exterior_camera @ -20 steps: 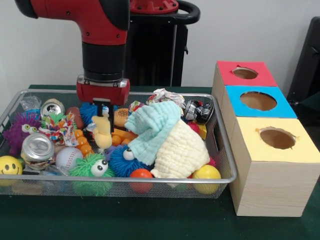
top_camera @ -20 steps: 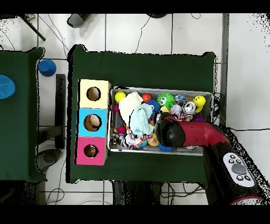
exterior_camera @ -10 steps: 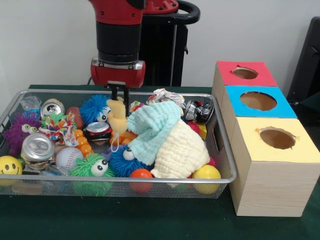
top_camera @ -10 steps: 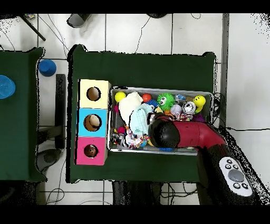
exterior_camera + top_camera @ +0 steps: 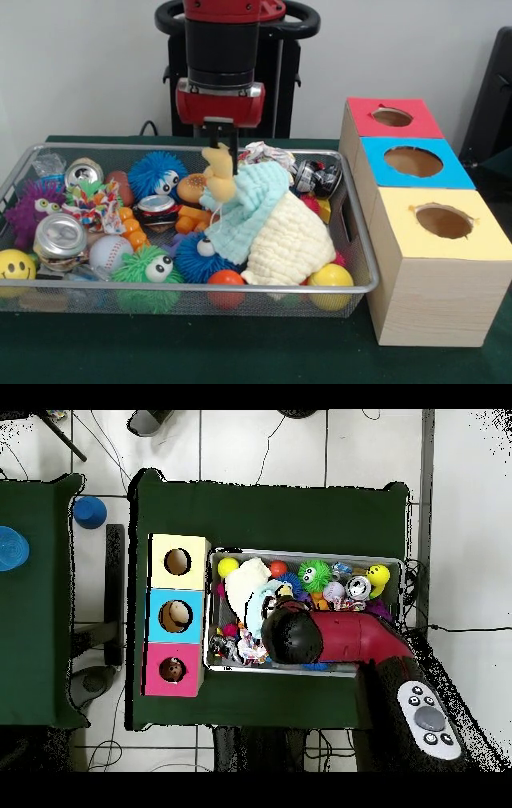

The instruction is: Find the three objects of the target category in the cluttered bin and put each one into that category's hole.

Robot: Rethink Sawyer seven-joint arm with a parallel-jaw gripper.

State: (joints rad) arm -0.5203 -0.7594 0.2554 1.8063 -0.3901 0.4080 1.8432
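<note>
Above the cluttered bin (image 5: pixel 362 240) – gripper (image 5: pixel 226 149) clamped on a plush toy (image 5: pixel 218 174), lifted clear of the pile, hanging just over the mint cloth (image 5: pixel 244 210) and cream cloth (image 5: pixel 288 240). Pale yellow, soft, small, partly hidden by the black fingers. Close against the bin rim, the row of boxes at the front view's right – red box (image 5: pixel 392 118), blue box (image 5: pixel 413 163), yellow box (image 5: pixel 442 222), each with a hole on top. Packed tight below: spiky balls, cans, a baseball (image 5: pixel 109 252).

Open air above the bin (image 5: pixel 352 285) — cloths (image 5: pixel 272 224) heaped mid-bin; box holes (image 5: pixel 414 161) seemingly unobstructed.
</note>
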